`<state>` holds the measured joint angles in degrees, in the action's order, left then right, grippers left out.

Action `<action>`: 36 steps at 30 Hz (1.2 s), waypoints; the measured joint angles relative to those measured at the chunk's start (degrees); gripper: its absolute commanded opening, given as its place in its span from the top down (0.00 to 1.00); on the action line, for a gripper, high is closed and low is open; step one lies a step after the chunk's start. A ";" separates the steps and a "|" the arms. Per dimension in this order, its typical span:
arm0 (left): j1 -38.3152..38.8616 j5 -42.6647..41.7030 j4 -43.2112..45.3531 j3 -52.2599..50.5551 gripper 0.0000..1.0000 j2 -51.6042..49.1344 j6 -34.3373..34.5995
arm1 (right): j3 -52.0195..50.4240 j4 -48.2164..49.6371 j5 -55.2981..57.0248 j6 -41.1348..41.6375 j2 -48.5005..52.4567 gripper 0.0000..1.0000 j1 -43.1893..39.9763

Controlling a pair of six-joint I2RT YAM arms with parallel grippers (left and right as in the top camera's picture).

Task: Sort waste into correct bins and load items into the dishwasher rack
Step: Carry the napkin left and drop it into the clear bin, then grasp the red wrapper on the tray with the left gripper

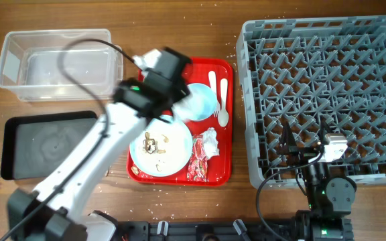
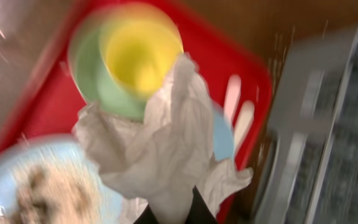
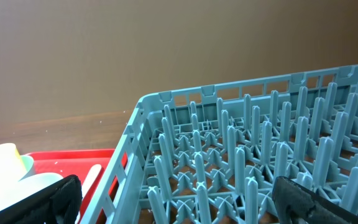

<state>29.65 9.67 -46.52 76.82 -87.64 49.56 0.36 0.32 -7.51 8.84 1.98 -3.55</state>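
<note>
Napkin first: your left jaws are pressed together on one end of it, and it hangs loose above the red tray. That wrist view is blurry. The napkin hides part of the blue bowl behind it.

The yellow cup sits inside the green bowl at a corner of the red tray. From above you cannot see them, because your left arm reaches across and covers them. The arm also covers the edge of the plate.

Brown scraps lie on the plate. The wrapper lies just beside the plate, and a second white crumpled bit touches the wrapper. The spoon and fork lie side by side near the red tray's right edge.

The rack stands just beside the red tray, on its right. Your right jaws are spread wide with nothing between them, above the rack.

The tub and the black tray sit on the counter, left of the red tray. Your left arm passes over a corner of the black tray.
</note>
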 measured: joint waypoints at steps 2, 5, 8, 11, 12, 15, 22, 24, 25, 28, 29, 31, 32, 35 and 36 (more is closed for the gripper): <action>-9.51 5.20 7.23 0.57 0.96 2.08 -4.63 | 0.00 0.00 0.02 0.00 0.00 0.00 0.00; -21.44 8.31 13.29 0.83 0.96 -0.42 -7.06 | 0.00 0.04 0.02 0.00 0.00 0.00 0.00; -31.67 8.94 19.54 1.01 0.52 -8.22 -8.17 | 0.00 -0.02 0.02 0.00 0.00 0.00 0.00; -38.58 8.85 21.20 0.94 0.09 -12.17 -8.87 | 0.00 -0.02 0.00 0.00 0.00 0.00 0.00; -39.58 7.61 20.57 0.94 0.05 -12.07 -8.76 | 0.00 -0.02 0.00 0.00 0.00 0.00 0.00; -40.00 -0.24 15.43 0.94 0.14 -10.69 -8.83 | 0.00 0.00 0.02 0.00 0.00 0.00 0.00; -26.58 -18.14 -15.78 1.60 0.25 7.45 -11.34 | 0.00 0.02 0.00 0.00 0.00 0.00 0.00; -17.14 -19.32 -21.92 0.92 0.20 7.61 -11.54 | 0.00 -0.02 0.02 0.00 -0.02 0.00 0.02; -11.82 -19.02 -22.51 -0.76 0.18 7.67 -11.32 | 0.00 0.07 0.00 0.00 0.00 0.00 0.00; 5.95 -20.26 -14.27 -9.86 0.16 6.58 -9.11 | 0.00 0.04 0.00 0.00 0.00 0.00 0.00; 9.97 -20.04 -8.13 -13.18 0.16 5.90 -8.02 | 0.00 0.04 0.00 0.00 0.00 0.00 0.00; 14.69 -18.69 -0.83 -16.28 0.18 3.43 -6.95 | 0.00 0.07 0.02 0.00 0.00 0.00 0.00; 16.79 -17.49 2.38 -17.07 0.18 0.35 -6.62 | 0.00 0.04 0.00 0.00 0.00 0.00 0.00; 17.46 -15.08 9.88 -17.49 0.18 -7.04 -7.50 | 0.00 0.04 0.02 0.00 0.00 0.00 0.00; 17.44 -14.36 10.56 -17.49 0.18 -9.16 -8.04 | 0.00 0.04 0.00 0.00 0.00 0.00 0.00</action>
<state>47.09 -4.69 -35.97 59.33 -96.79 41.52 0.36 0.36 -7.51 8.84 1.98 -3.55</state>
